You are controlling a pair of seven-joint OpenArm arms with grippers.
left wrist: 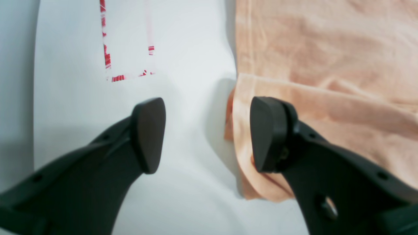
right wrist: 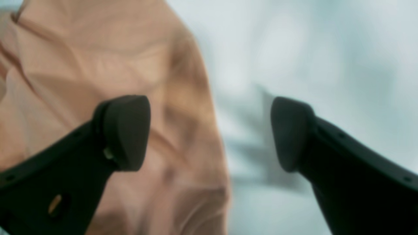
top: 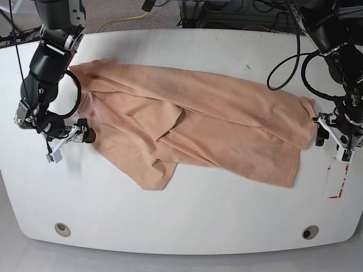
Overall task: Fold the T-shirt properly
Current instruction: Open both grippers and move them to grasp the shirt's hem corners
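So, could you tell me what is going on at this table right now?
A two-armed robot is working on folding a peach T-shirt that lies rumpled across the white table, not yet neatly folded. The left gripper is open at one edge of the shirt, one finger over the cloth, one over bare table. The right gripper is open at the opposite edge. Neither holds the fabric.

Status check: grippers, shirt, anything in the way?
Left gripper open, straddling shirt edge. Right gripper open at opposite edge. Shirt spread, rumpled, unfolded. Nothing in the way.
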